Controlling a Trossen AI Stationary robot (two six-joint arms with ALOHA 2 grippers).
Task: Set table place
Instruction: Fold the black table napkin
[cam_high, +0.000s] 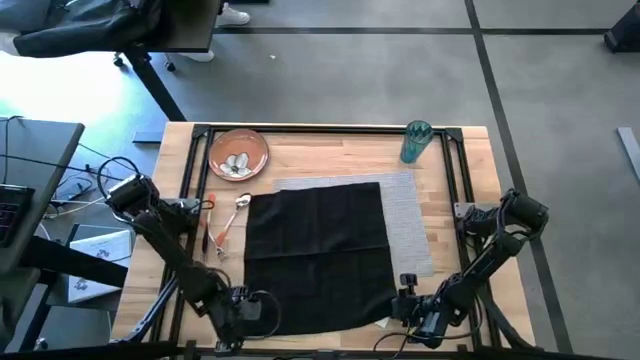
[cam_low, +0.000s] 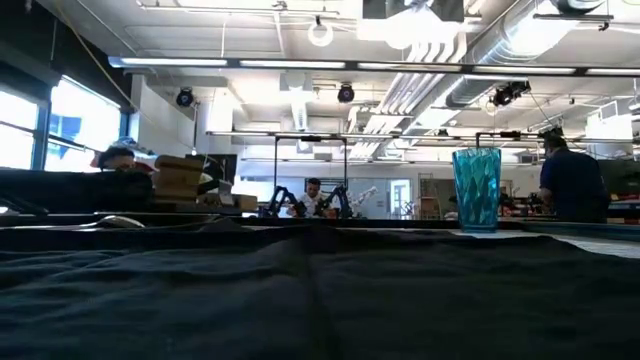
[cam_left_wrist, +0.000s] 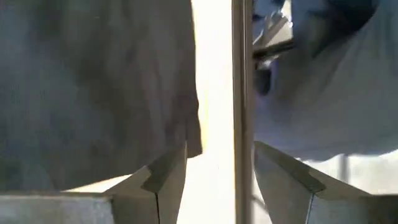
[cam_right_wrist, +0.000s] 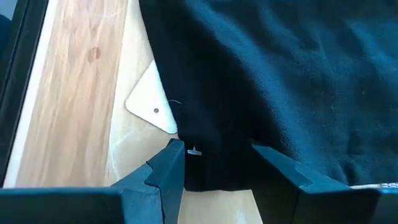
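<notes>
Overhead, both arms folded low at the desk's (cam_high: 330, 155) near edge, left end effector (cam_high: 240, 308) spread by the napkin's (cam_high: 320, 250) corner, right end effector (cam_high: 425, 318) spread at its opposite corner, napkin covering the placemat (cam_high: 408, 215), plate (cam_high: 238, 153), cutlery (cam_high: 225, 225) and cup (cam_high: 416, 141) beyond.

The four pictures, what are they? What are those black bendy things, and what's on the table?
The black bendy things are two robot arms. Each ends in an end effector, like a two-finger hand. One picture looks down from above, one peeks across the tabletop, and two come from cameras on the arms' wrists. On the table a black napkin is spread over a grey placemat. Farther back sit an orange plate and a teal cup; the cutlery lies beside the napkin. The left end effector and right end effector wait open at the napkin's near corners, holding nothing.
</notes>
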